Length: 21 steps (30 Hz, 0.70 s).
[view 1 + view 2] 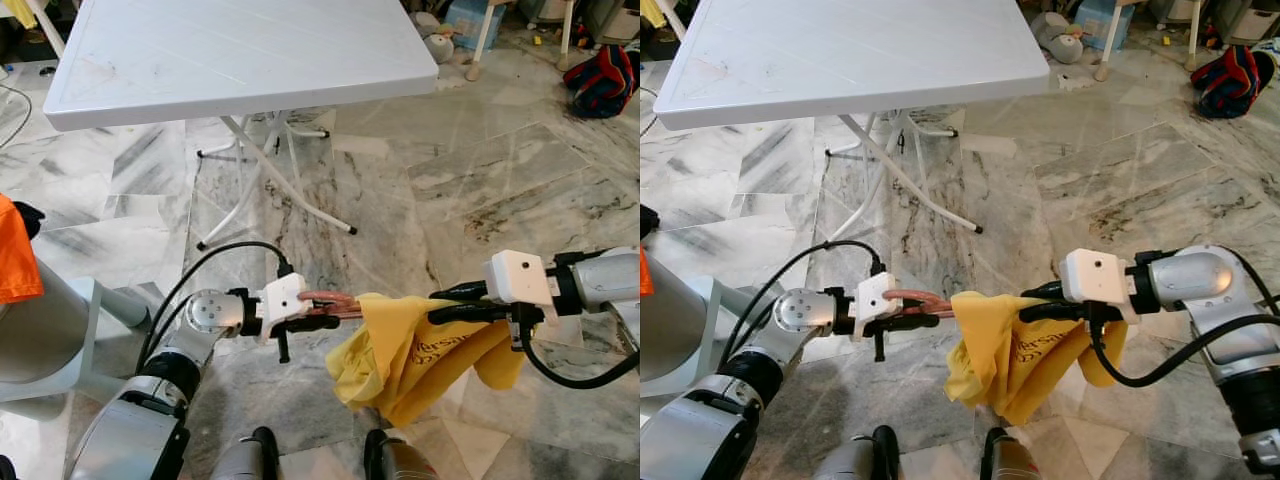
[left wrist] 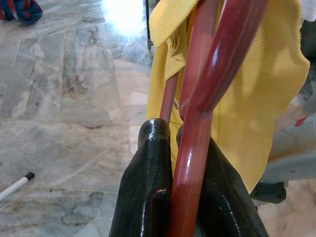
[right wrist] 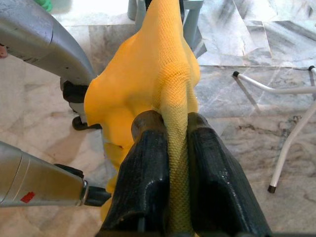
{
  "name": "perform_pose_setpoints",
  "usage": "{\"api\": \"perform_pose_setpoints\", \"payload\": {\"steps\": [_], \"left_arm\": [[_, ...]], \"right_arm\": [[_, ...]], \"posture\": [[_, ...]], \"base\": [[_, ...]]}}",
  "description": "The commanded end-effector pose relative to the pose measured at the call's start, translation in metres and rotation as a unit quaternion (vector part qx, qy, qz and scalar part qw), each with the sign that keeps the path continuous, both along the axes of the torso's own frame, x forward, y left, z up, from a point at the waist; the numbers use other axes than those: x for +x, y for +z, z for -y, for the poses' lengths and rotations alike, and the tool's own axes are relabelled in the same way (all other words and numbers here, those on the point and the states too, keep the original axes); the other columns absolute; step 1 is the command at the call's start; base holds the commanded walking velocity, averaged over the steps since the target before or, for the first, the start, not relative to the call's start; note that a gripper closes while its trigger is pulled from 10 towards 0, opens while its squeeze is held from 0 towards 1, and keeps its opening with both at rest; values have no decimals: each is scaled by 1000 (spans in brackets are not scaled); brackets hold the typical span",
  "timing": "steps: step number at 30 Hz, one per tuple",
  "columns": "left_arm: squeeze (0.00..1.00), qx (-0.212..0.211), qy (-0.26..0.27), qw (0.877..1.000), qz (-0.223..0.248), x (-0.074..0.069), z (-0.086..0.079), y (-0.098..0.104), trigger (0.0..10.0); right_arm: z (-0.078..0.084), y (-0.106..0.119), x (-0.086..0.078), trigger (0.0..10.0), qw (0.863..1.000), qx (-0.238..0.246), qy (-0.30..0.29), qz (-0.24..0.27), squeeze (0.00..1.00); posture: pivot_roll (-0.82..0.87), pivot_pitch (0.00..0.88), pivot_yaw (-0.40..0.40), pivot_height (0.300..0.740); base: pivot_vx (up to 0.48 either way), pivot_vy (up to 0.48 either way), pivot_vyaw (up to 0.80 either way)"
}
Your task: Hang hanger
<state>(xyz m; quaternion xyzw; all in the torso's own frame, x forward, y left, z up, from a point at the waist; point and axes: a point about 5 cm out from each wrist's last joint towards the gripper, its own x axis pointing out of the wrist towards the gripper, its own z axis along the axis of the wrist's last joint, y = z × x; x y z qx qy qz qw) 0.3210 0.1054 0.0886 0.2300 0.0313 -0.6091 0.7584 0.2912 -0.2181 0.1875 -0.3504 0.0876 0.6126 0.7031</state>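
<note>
The left tool (image 1: 325, 308) is clenched on a glossy reddish-brown hanger (image 2: 197, 123), its rods running out between the black fingers (image 2: 148, 192). A yellow shirt (image 1: 410, 350) with dark print drapes from the hanger, sagging in folds above the marble floor (image 1: 480, 190). The right tool (image 1: 1040, 300) is clamped on a fold of the shirt. A white folding surface (image 1: 240, 50) stands beyond.
</note>
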Motion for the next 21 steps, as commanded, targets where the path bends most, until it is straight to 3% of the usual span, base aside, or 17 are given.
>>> {"api": "perform_pose_setpoints", "payload": {"steps": [1,3,4,6,17,21], "left_arm": [[0,5,-10,1000,-2,0,3,1,0],[0,6,-8,1000,-2,0,3,1,0],[0,7,-7,1000,-2,1,2,0,0],[0,7,-2,1000,-1,1,1,0,0],[0,-1,36,999,-2,2,-3,-4,0],[0,-14,84,996,1,4,-12,-6,0]], "right_arm": [[-5,5,1,10000,1000,11,9,14,0],[-6,4,2,10000,1000,16,8,8,0],[-7,3,2,10000,1000,18,8,0,1000],[-9,2,2,10000,1000,22,9,-17,1000],[-3,11,5,10000,1000,17,6,-8,1000],[2,22,9,10000,1000,24,-9,14,1000]], "posture": [[-84,223,-15,740],[-81,222,-15,740],[-79,221,-15,740],[-78,221,-16,740],[-81,218,-22,740],[-81,215,-24,740]], "base": [[0,0,0],[0,0,0],[0,0,0],[0,0,0],[0,0,0],[0,0,0]]}}
